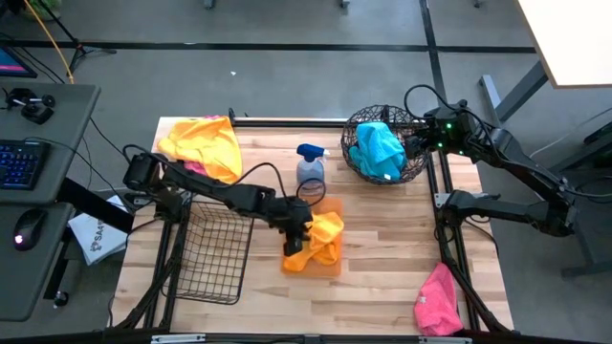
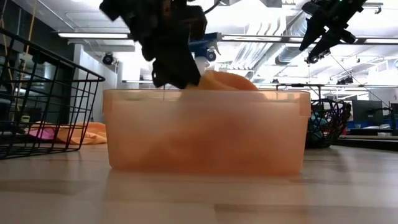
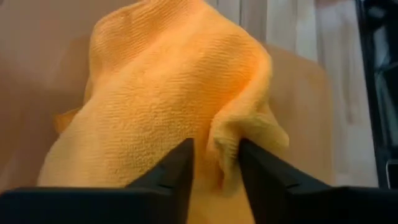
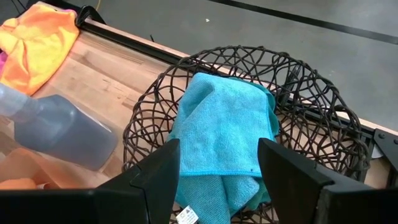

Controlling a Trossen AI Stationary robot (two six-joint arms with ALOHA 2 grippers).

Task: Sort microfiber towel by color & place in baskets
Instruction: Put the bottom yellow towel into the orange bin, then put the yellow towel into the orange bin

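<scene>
The left gripper hangs over the translucent orange rectangular plastic bin, its fingers opening to let go of the orange microfiber towel so the cloth drops in with its own colour. The right gripper, fingers spread and empty, hovers at the round dark wire bowl-basket, where a teal microfiber towel lies. The rectangular black wire-grid basket looks empty, likely awaiting the pink microfiber towel at the table's near right corner.

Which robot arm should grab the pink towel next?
Probably the right. The pink towel lies on its side of the table, and the right gripper is open above the round basket. The left gripper is busy with an orange towel.
</scene>
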